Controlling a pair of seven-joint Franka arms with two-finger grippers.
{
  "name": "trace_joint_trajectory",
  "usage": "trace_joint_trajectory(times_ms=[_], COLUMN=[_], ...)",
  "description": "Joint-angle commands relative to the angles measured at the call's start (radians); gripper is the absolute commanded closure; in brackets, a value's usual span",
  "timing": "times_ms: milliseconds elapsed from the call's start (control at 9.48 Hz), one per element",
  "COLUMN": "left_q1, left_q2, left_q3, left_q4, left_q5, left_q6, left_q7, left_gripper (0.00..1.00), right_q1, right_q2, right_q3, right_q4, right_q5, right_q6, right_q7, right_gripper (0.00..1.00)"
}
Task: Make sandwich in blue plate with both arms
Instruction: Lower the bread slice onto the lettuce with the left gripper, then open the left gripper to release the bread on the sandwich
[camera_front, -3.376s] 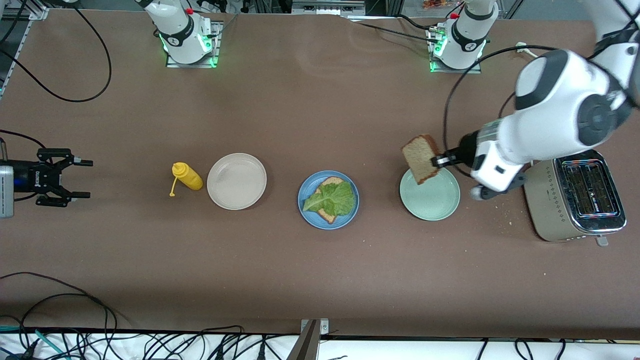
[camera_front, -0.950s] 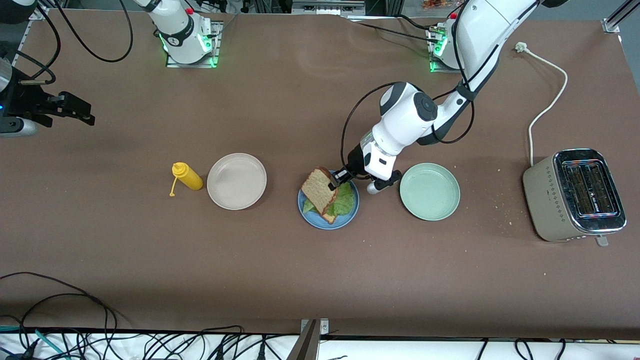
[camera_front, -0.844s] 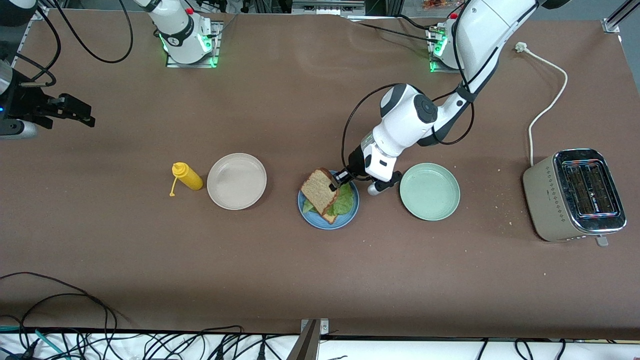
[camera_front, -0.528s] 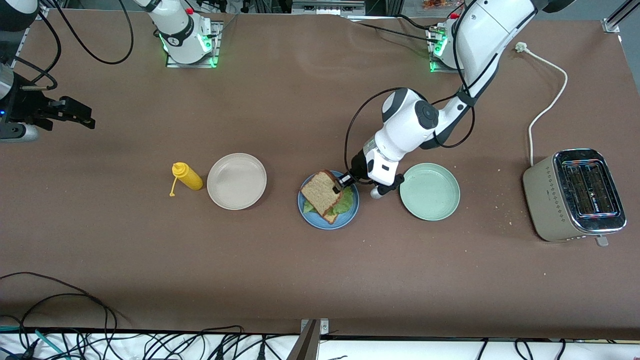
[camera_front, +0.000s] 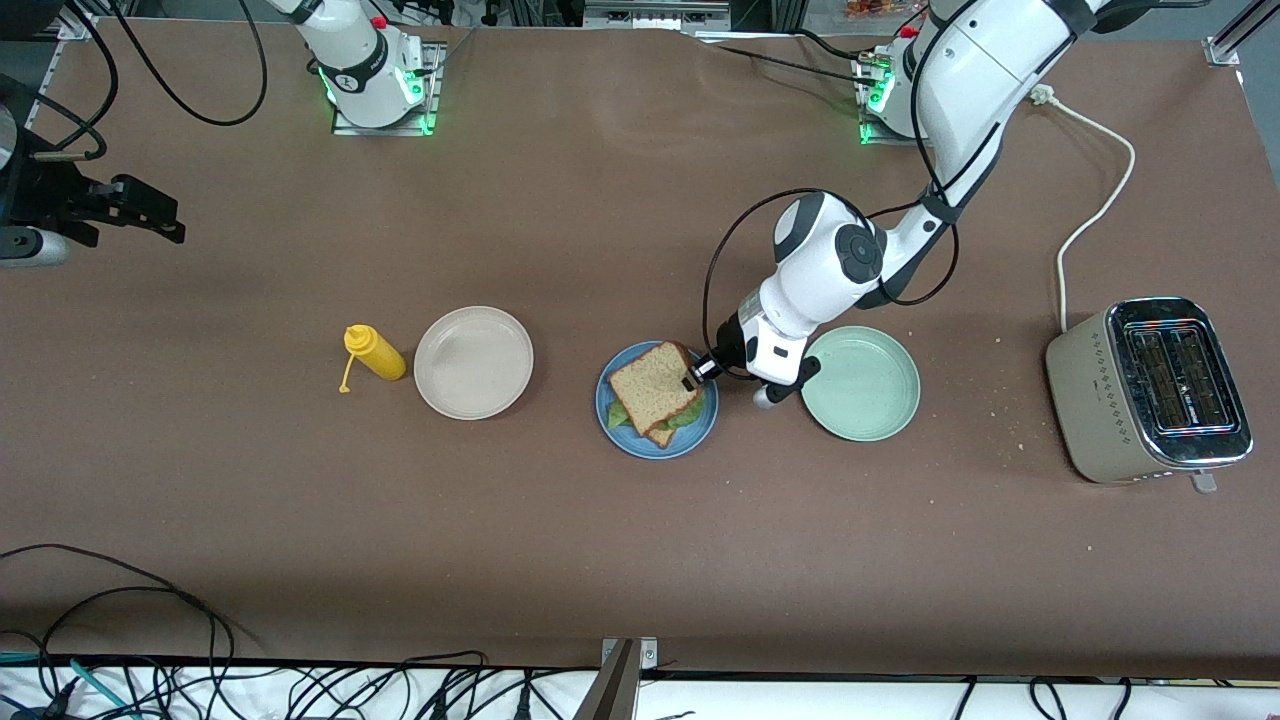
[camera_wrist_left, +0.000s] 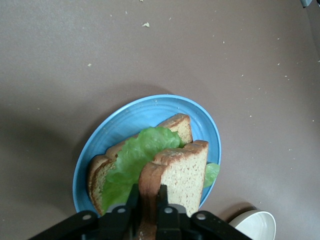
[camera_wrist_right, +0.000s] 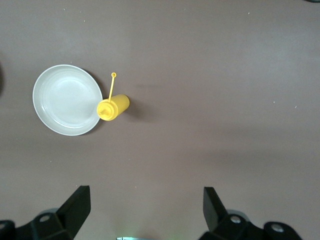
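The table (camera_front: 560, 560) carries a toaster (camera_front: 1150, 390) near the edge at the left arm's end, then three plates in a row across its middle: a green plate (camera_front: 870, 400), the blue plate (camera_front: 705, 420) and a beige plate (camera_front: 473, 362), with a yellow bottle (camera_front: 373, 352) just beside the beige one. The left gripper (camera_front: 692, 379) is low over the blue plate, its fingers (camera_wrist_left: 132, 205) narrow and pinching the crust of the top slice (camera_front: 655, 383), which leans on the lettuce (camera_wrist_left: 135, 160) and the bottom slice (camera_wrist_left: 100, 172). The right gripper (camera_front: 125, 210) waits near the table's edge at the right arm's end, fingers (camera_wrist_right: 75, 205) spread wide and empty. Because the top slice sits tilted and offset, it could slide off the lettuce or drag the leaf askew on release. Only the left wrist view shows that tilt; the front view makes the slice look nearly flat.
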Motion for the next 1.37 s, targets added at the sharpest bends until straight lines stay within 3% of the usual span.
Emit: trace_joint_trajectory(times_ms=[0, 106, 211, 739, 1266], left_q1=[-0.018, -0.018, -0.021, -0.018, -0.009], left_q2=[0.008, 0.008, 0.008, 0.005, -0.007], left_q3=[0.013, 0.015, 0.016, 0.023, 0.038], left_q4=[0.009, 0.009, 0.009, 0.011, 0.030], left_q5=[-0.023, -0.023, -0.023, -0.023, 0.028], left_q6=[-0.001, -0.001, -0.001, -0.001, -0.148], left_q7=[0.011, 0.011, 0.011, 0.011, 0.011], left_gripper=[0.27, 0.05, 0.00, 0.00, 0.00], right_q1=[-0.005, -0.005, -0.005, -0.005, -0.003], right_q2=[-0.007, -0.007, -0.007, -0.008, 0.002], right_q3=[-0.006, -0.008, -0.009, -0.009, -0.002], right_q4=[0.014, 0.014, 0.014, 0.014, 0.040], right_q5=[-0.003, -0.003, -0.003, 0.011, 0.010], right_q6=[-0.033, -0.033, -0.032, -0.016, -0.016], right_q7=[0.022, 0.013, 0.010, 0.016, 0.018], right_gripper=[0.00, 0.00, 0.00, 0.00, 0.00])
